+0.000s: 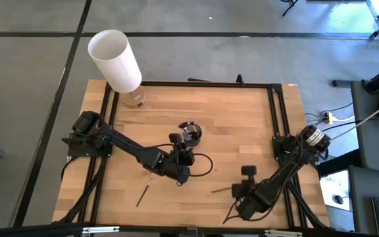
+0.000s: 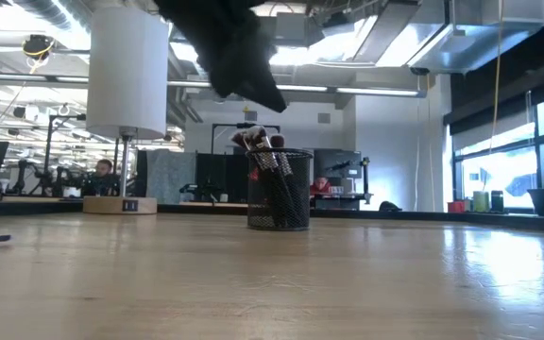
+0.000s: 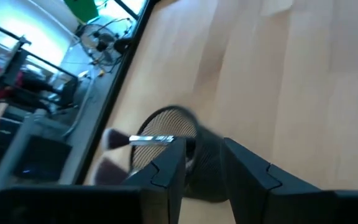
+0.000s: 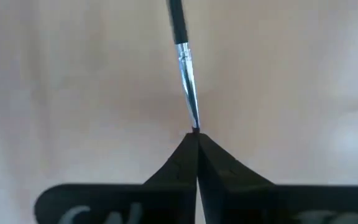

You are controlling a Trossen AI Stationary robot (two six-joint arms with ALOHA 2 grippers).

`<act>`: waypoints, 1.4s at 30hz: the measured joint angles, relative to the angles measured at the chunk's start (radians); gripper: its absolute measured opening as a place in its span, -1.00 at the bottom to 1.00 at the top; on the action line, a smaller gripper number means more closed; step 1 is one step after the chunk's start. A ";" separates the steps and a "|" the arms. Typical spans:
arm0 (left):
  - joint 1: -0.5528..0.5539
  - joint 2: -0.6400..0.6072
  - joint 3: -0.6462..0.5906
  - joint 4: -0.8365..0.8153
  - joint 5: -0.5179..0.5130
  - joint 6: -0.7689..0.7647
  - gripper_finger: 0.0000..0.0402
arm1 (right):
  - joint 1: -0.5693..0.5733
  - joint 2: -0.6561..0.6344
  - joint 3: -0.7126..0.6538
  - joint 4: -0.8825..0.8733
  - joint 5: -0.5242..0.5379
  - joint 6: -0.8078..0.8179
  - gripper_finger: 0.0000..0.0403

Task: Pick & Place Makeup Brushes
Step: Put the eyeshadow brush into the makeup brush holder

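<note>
**Setting: open-plan robotics lab / office**

Wooden counter [image 1: 229, 125] framed by black rails, set on grey concrete floor [image 1: 31, 99]. Beyond it: rows of desks with monitors [image 2: 333, 162], seated people [image 2: 104, 170], exposed ceiling ducts [image 2: 385, 24], strip lights, large windows [image 2: 513, 170]. White-shaded lamp [image 2: 127, 76] at counter edge.

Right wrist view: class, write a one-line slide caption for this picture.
The right gripper, fingers shut on the tip of a thin makeup brush, holds it above the wooden table.

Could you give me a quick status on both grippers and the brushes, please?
Left gripper open over the mesh cup. Right gripper shut on a brush. One loose brush on the table. Nothing obstructing.
</note>
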 joint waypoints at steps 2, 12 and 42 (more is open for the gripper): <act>-0.006 -0.002 0.000 -0.048 -0.019 -0.009 -0.53 | -0.018 -0.004 0.048 -0.122 0.115 -0.048 -0.99; -0.041 -0.019 0.000 -0.513 -0.192 -0.352 -0.55 | -0.191 -0.005 0.146 -0.373 0.817 -0.543 -0.99; -0.050 -0.019 0.000 -0.958 -0.032 -0.916 -0.55 | -0.581 -0.007 0.320 -0.243 1.169 -1.583 -1.00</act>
